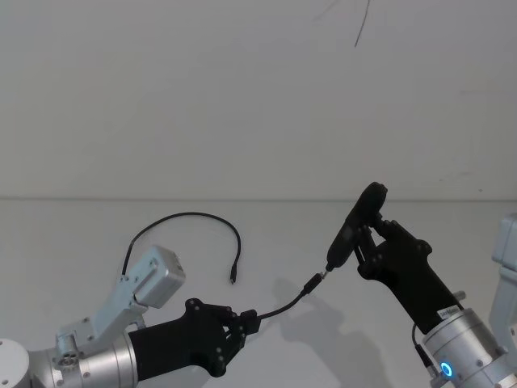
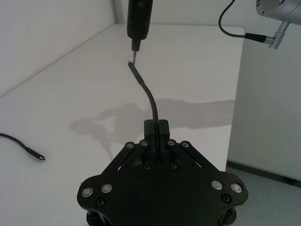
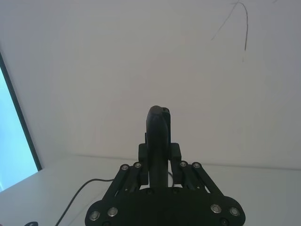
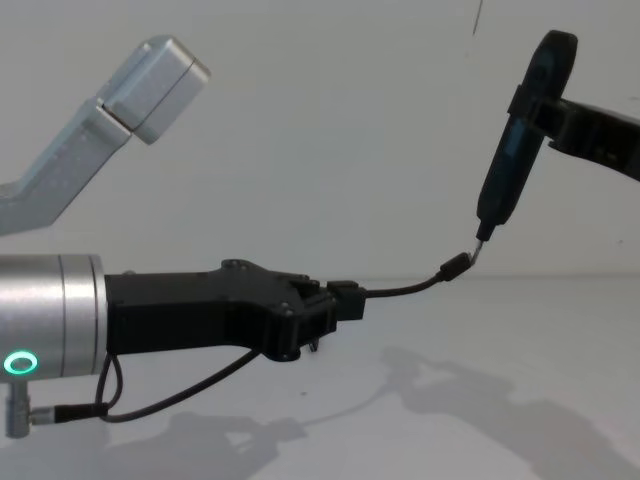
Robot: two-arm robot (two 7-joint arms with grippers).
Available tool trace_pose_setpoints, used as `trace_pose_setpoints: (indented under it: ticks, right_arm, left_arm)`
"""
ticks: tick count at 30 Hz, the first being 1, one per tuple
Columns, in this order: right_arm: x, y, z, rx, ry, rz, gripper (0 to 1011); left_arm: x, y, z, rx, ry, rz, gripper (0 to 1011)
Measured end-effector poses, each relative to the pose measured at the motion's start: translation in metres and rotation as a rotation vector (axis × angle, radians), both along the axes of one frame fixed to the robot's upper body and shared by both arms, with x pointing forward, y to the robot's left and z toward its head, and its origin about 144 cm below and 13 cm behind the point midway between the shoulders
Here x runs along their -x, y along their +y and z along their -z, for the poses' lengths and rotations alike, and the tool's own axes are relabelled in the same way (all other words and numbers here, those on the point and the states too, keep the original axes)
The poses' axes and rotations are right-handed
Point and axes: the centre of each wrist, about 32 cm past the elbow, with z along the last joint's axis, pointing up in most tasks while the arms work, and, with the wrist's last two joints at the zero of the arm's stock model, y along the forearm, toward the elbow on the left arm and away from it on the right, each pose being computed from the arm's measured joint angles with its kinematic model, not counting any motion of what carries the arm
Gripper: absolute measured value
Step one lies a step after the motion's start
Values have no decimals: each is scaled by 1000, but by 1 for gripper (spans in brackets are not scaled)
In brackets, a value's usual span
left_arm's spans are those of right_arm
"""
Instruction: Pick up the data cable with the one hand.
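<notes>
Cable point(image 1: 190, 217) first, on the robot's left: a thin black loop lies on the white table point(image 1: 73, 226), curving up and over, with one plug end resting flat on the surface near the middle. From there the rest of it cannot be traced under the left arm, but a short stretch comes out ahead of the left gripper point(image 1: 246, 319), lifted clear of the table. That gripper, black and angular on a silver wrist with a green ring glowing in the chest view, reaches forward and to the right, low over the tabletop. Its fingers point(image 2: 163, 128) are pressed together with the cable pinched between them, as the left wrist view shows plainly; the cable rises from the fingertips and bends away. In the chest view the free stretch runs nearly level, then kinks upward at its plug point(image 4: 456, 266).

Moving right, the plug's tip meets the metal point of a dark pen-shaped tool point(image 1: 355, 225), the two touching or just about. The right gripper point(image 1: 373, 244) clamps that tool, its fingers closed on the barrel, and holds it tilted, tip down toward the plug, high above the table on the right side.
</notes>
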Motion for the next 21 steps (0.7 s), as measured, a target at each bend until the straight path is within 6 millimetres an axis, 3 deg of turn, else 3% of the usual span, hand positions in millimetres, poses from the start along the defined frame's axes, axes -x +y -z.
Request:
trace_pose_setpoints:
  ticks: [21]
  right_arm:
    - [1,5,0,-10,8,-20,269]
  left_arm:
    - [0,0,0,0,0,0,44]
